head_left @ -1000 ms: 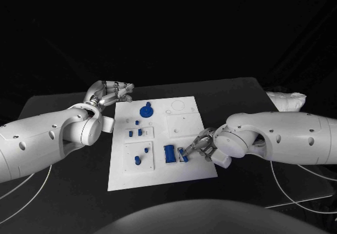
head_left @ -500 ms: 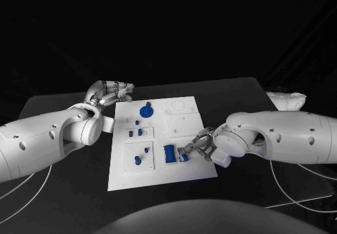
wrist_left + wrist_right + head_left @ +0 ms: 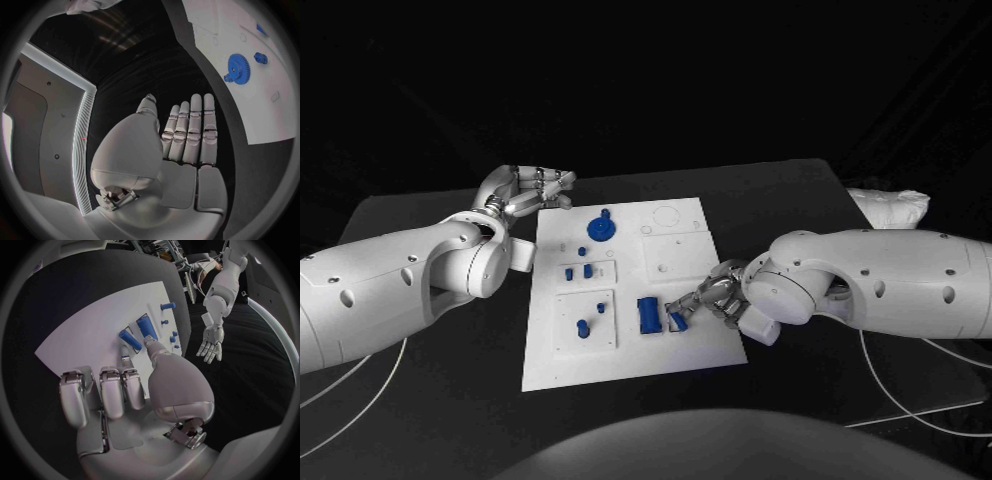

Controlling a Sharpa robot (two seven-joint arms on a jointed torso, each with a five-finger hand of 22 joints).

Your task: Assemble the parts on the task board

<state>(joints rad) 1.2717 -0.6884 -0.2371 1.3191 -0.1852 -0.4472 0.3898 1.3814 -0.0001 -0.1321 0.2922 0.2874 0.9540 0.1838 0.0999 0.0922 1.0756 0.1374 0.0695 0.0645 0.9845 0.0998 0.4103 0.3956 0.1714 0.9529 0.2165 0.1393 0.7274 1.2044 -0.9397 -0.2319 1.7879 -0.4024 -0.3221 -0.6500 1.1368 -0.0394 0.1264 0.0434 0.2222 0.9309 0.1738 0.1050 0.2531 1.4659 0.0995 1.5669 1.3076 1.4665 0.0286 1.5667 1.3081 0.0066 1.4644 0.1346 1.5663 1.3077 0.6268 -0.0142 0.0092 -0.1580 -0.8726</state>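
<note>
The white task board (image 3: 626, 350) lies mid-table. On it are a blue gear (image 3: 599, 227), three small blue pieces (image 3: 578, 271), two blue pegs (image 3: 591, 316), a blue block (image 3: 648, 314) and a short blue cylinder (image 3: 678, 320). My right hand (image 3: 714, 300) reaches over the board's right edge, its fingertips right at the cylinder. In the right wrist view the cylinder (image 3: 130, 340) lies on the board (image 3: 81, 340) just beyond my bent fingers (image 3: 103, 390) and thumb, beside the block (image 3: 147, 326). My left hand (image 3: 524, 190) is held up in the air with straight fingers off the board's far left corner, holding nothing.
A white bundle (image 3: 888, 207) sits at the table's far right edge. White cables (image 3: 906, 385) trail over the table under my right arm. In the left wrist view the gear (image 3: 237, 67) and a small blue piece (image 3: 260, 58) lie on the board (image 3: 269, 115) beyond my left hand (image 3: 181, 145).
My right hand has edged slightly nearer the cylinder and my body. The cylinder, the other parts and my left hand have not moved.
</note>
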